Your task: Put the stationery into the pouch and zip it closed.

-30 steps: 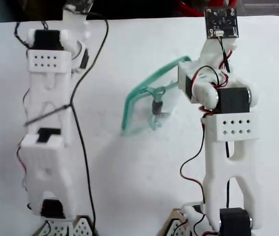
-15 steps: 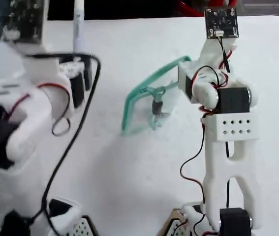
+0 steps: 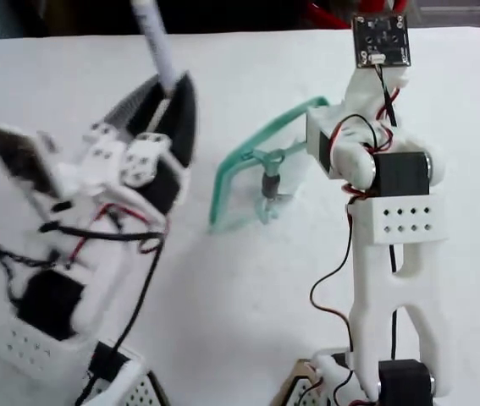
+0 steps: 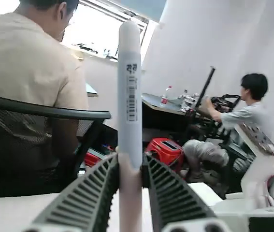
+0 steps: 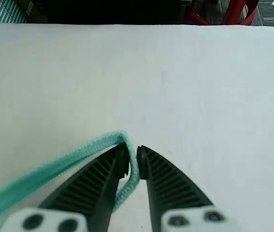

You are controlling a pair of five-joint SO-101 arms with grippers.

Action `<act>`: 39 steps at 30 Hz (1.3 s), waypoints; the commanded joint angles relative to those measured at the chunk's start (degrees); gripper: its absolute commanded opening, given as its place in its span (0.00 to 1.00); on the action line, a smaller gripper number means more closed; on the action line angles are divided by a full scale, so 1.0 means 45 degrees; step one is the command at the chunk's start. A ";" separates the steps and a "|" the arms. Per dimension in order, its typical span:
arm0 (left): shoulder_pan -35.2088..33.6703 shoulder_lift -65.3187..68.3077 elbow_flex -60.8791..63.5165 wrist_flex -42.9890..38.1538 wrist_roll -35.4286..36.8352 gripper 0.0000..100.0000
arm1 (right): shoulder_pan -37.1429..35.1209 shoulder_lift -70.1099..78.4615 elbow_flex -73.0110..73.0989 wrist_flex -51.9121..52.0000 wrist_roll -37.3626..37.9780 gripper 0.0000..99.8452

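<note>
A clear pouch with a green zip edge lies near the table's middle, its zip pull dangling over it. My right gripper is shut on the pouch's green edge at its far corner; in the high view that arm stands at the pouch's right. My left gripper is shut on a white pen, held upright between the black ridged fingers. From above, the pen sticks up past the left gripper, to the left of the pouch and raised off the table.
White tabletop spreads around both arms, with free room between them in front of the pouch. Black and red cables hang off the arms. The table's far edge runs behind the pouch. People sit in the room behind.
The left arm has swung up and toward the pouch, lifting the white pen with it. The right arm and the pouch have kept still.
</note>
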 commanded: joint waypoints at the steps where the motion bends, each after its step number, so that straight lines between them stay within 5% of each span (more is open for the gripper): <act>1: 0.1905 -0.0303 0.0762 -0.2208 -0.0508 0.02 | -0.0127 0.0205 0.0352 -0.0029 -0.0020 0.02; 13: 0.3057 0.4015 -0.0234 -0.4552 -0.0996 0.02 | -0.0049 0.0205 0.0352 -0.0107 -0.0039 0.02; 19: 0.3038 0.4230 -0.0234 -0.4591 -0.1055 0.02 | 0.0654 0.0225 0.0371 -0.0205 -0.0098 0.02; 26: 0.3018 0.4249 0.1328 -0.7287 -0.1094 0.02 | 0.0322 0.0225 0.0371 -0.0205 -0.0117 0.02; 39: 0.2178 0.6164 0.1621 -0.7248 -0.1426 0.02 | 0.0381 0.0225 0.0371 -0.0205 -0.0117 0.02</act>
